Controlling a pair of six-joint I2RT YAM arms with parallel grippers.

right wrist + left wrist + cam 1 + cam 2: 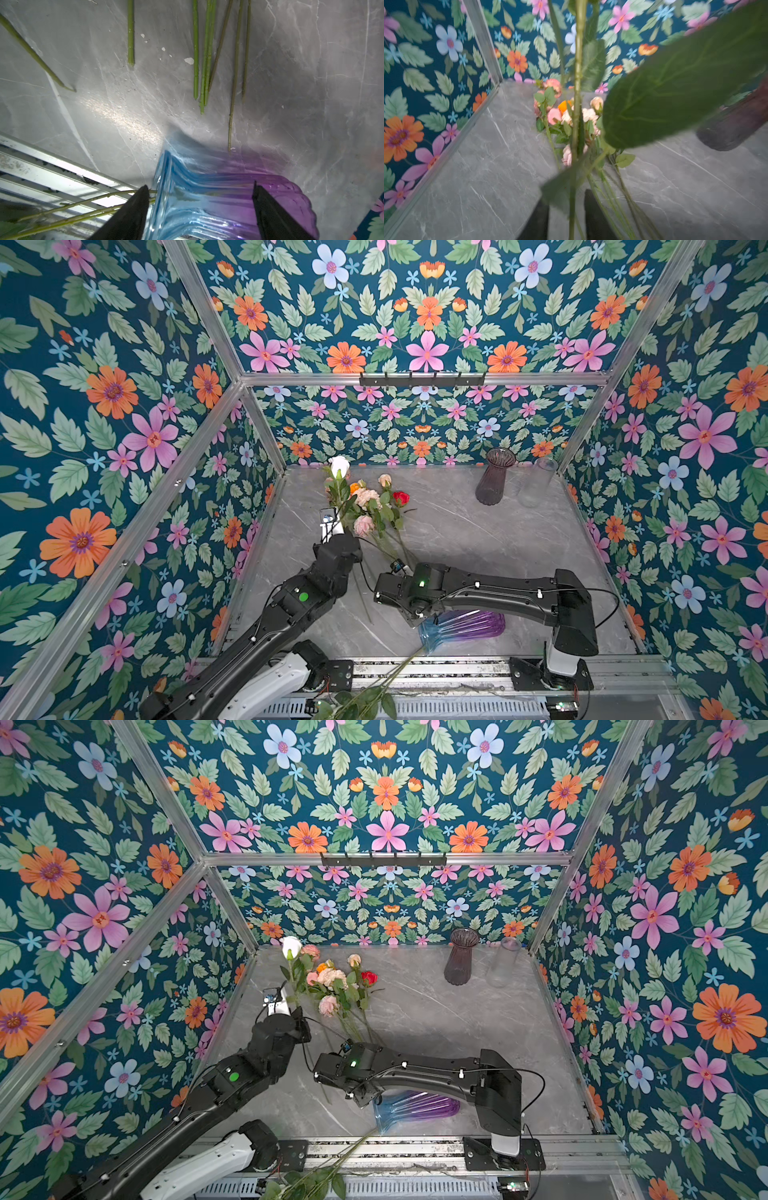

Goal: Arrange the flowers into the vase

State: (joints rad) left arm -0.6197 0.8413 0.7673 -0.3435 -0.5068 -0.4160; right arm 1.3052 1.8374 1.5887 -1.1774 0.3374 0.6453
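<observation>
Near the front edge of the table (478, 539) in both top views, the vase (469, 626) lay on its side; most flowers (368, 499) lay heaped farther back; from the left wrist, the left gripper (566, 199) held its fingers apart around one upright stem (578, 62), contact perhaps lost in blur; from the right wrist, the right gripper (200, 184) straddled the vase, fingers spread; we judged closing on its narrow waist, then righting it slowly, wisest.
</observation>
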